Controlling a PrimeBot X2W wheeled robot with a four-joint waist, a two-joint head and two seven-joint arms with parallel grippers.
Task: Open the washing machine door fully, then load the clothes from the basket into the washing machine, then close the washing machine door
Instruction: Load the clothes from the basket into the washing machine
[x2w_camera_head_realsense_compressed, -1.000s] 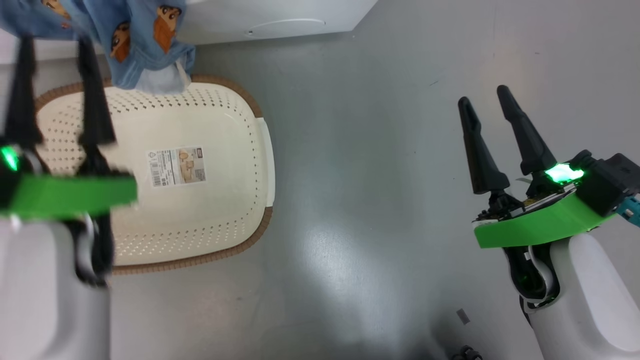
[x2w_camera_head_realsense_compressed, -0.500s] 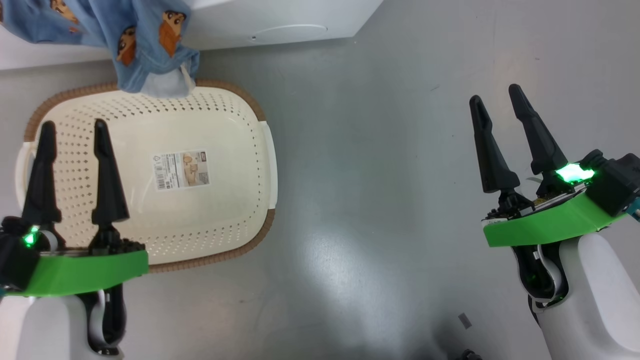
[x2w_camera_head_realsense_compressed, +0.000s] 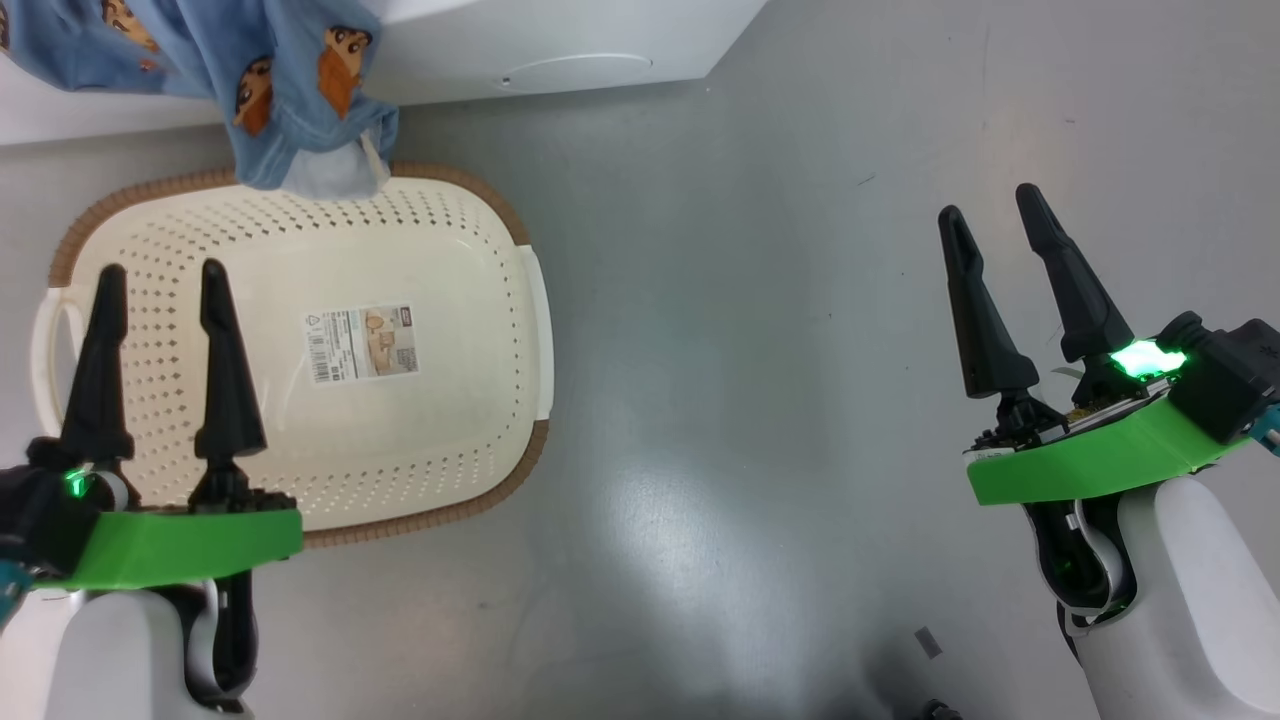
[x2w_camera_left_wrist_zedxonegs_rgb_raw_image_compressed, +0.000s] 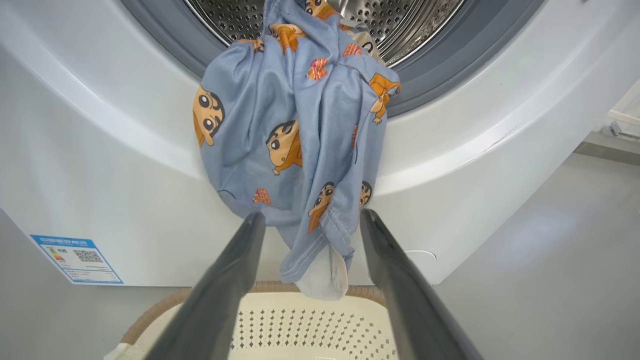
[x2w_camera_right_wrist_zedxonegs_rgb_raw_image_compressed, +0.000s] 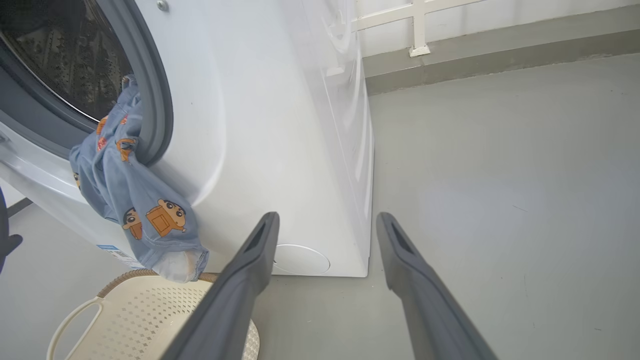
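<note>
Left gripper (x2w_camera_head_realsense_compressed: 162, 270) is hovering over the basket (x2w_camera_head_realsense_compressed: 470, 420), its two fingers standing wide apart and holding nothing. Right gripper (x2w_camera_head_realsense_compressed: 988, 202) is hanging off to the side over bare floor (x2w_camera_head_realsense_compressed: 750, 350), equally wide and empty; I judge it is parked there to keep out of the left arm's way.

The clothes (x2w_camera_left_wrist_zedxonegs_rgb_raw_image_compressed: 295, 140) are lying half in, half out. The upper part is going over the grey gasket (x2w_camera_left_wrist_zedxonegs_rgb_raw_image_compressed: 165, 30) into the steel drum (x2w_camera_left_wrist_zedxonegs_rgb_raw_image_compressed: 400, 20), while the rest is draping down the front of the washing machine (x2w_camera_left_wrist_zedxonegs_rgb_raw_image_compressed: 100, 150). My reading is that the cloth is catching on the lip, so its own weight is dragging the loose end down.

Relative to the left gripper, the bundle is hanging straight ahead of the fingertips and above them, lined up with the gap between the fingers and apart from both. Its pale hem is dangling just over the far rim of the basket. From the right gripper it is sitting well off to the left, beyond reach as that arm is aiming.

Beneath the left gripper the basket is showing only its paper label (x2w_camera_head_realsense_compressed: 358, 342), so the lifting out looks done. The loading is looking unfinished: the hanging part is needing a push inward, or the door is likely going to trap it.
</note>
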